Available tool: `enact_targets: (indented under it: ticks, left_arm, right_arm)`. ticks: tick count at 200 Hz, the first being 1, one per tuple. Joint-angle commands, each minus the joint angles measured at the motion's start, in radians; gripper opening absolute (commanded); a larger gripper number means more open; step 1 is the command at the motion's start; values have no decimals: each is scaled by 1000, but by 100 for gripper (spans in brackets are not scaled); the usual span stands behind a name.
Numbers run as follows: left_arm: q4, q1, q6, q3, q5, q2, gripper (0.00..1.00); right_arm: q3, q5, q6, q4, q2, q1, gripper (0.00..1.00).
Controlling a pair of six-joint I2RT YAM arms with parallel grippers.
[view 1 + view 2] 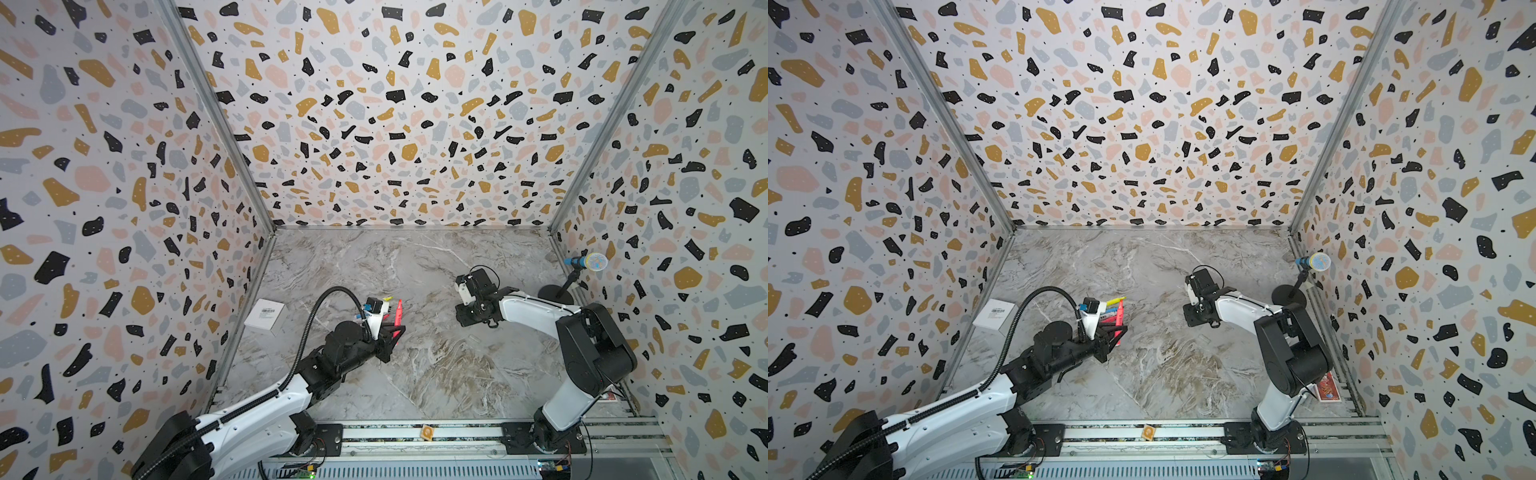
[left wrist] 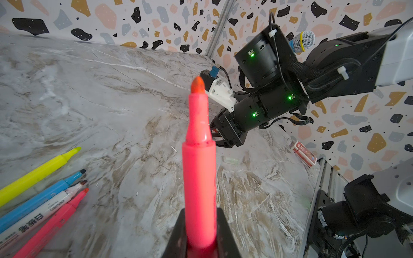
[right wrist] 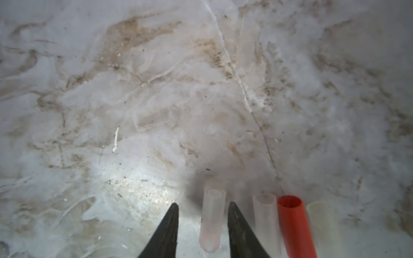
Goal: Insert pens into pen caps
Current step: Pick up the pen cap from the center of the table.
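Pink pen (image 2: pixel 199 169), stiff and light, sits barrel-clamped in left tool (image 2: pixel 201 236); right tool (image 3: pixel 203 203), jaws parted, straddles a likely slick clear cap (image 3: pixel 211 223) mid-tube.

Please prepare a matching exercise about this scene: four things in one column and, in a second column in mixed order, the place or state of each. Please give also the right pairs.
Column A
1. yellow pen
2. white printed pen
3. red cap
4. left end effector

Column B
a. shut on a pink pen
b. between two translucent caps
c. at the end of the pen row
d. between the light blue pen and the lying pink pen

Pairs: 1-c, 2-d, 3-b, 4-a
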Motion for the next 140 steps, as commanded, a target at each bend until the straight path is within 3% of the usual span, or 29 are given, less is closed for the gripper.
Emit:
enact_targets:
  ticks: [1,66,140]
  left_arm:
    - [8,3,17,11,-3,-10,0]
    - [4,3,19,14,-2,-11,0]
    - [-9,3,19,14,1,-21,0]
  right_arm:
    - [36,55,-9,-64,13,16,37]
    - [35,73,-13,-71,34,24,35]
    - [18,57,-16,-61,26,24,17]
